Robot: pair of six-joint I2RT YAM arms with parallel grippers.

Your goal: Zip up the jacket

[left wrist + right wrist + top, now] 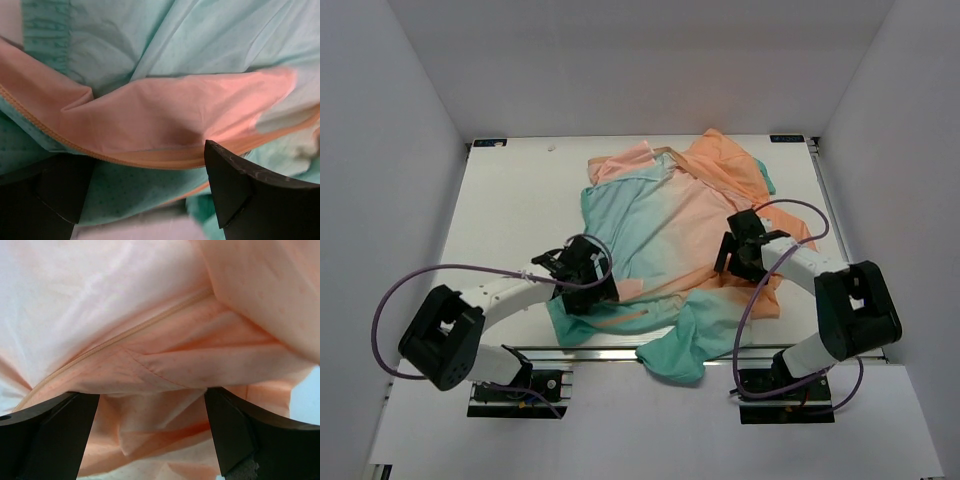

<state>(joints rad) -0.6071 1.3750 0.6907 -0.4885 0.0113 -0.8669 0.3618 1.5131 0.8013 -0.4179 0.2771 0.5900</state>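
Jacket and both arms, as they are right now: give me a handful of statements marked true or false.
1. The jacket lies crumpled on the table, a teal part hanging past the near edge. True.
2. The left arm's fingers are shut on the fabric. False: they stand open over it.
3. The right arm's fingers are open over an orange area. True.
4. The zipper is closed to the top. False: the front lies open, and a loose zipper edge shows in the left wrist view.
5. The orange end lies nearest the arm bases. False: it is at the far side; teal is nearest.
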